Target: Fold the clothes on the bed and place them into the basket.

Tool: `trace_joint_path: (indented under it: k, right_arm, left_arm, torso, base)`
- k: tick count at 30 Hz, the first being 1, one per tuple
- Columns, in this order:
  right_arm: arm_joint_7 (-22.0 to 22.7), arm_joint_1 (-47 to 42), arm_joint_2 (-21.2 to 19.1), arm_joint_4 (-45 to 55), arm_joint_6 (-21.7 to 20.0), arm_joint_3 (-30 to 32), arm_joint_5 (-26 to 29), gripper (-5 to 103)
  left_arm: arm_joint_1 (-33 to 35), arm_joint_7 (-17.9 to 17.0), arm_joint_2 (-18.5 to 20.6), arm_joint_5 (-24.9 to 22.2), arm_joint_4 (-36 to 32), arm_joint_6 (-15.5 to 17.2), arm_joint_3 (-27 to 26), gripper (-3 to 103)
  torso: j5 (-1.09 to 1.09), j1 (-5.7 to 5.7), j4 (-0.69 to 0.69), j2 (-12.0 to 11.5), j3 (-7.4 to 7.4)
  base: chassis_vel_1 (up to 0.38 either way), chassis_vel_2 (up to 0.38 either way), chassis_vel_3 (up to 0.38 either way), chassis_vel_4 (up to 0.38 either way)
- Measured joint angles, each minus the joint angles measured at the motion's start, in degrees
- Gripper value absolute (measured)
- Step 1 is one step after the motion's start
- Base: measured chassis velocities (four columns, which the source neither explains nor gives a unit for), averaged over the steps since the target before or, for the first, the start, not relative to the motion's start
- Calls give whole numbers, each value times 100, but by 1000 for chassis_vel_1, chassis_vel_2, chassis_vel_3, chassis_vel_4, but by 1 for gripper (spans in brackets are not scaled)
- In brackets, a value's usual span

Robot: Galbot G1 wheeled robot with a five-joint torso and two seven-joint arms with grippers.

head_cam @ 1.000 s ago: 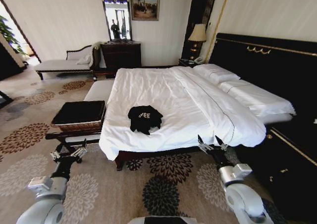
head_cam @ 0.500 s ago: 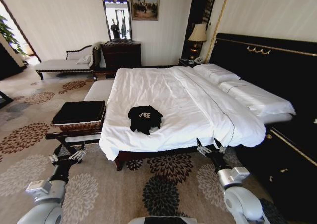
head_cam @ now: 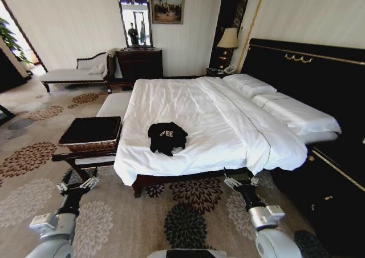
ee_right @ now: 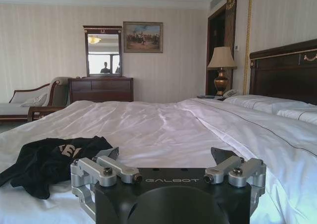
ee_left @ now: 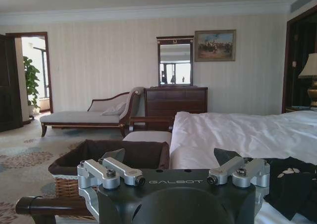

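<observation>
One crumpled black T-shirt point(head_cam: 166, 137) on one white bed point(head_cam: 188, 107), two end effectors low before it.

Left end effector point(head_cam: 77, 184) and right end effector point(head_cam: 240, 182) both spread wide, empty, above floral carpet point(head_cam: 188, 221). Shirt lies ahead, between them; one wicker basket point(head_cam: 91, 133) just beyond the left one.

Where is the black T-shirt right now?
In the head view the black T-shirt lies crumpled on the white bed, near its foot edge, right of the wicker basket that stands beside the bed.
</observation>
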Motion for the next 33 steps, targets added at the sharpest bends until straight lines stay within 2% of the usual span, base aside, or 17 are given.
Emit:
trace_joint_path:
  k: [2,15,25,33]
  right_arm:
    - [-20,-2,-3,-10,19,4,-6,100]
    - [-40,-1,-26,-101,68,44,-26,100]
    - [3,65,133,-238,160,-34,-357,100]
    - [5,15,175,-180,178,-26,-359,100]
  left_arm:
    - [-8,0,-24,1,-5,2,23,102]
    - [-78,-12,-59,38,66,74,265,99]
    - [-147,-54,30,16,161,159,297,99]
    - [-237,-81,-8,55,231,183,406,99]
  torso:
    - [0,0,2,0,0]
    - [0,1,0,0,1]
    - [-1,1,1,0,1]
    - [0,1,1,0,1]
  base:
    - [-77,65,77,-72]
    - [-91,83,91,-94]
    - [-81,76,82,-80]
    - [-80,77,79,-73]
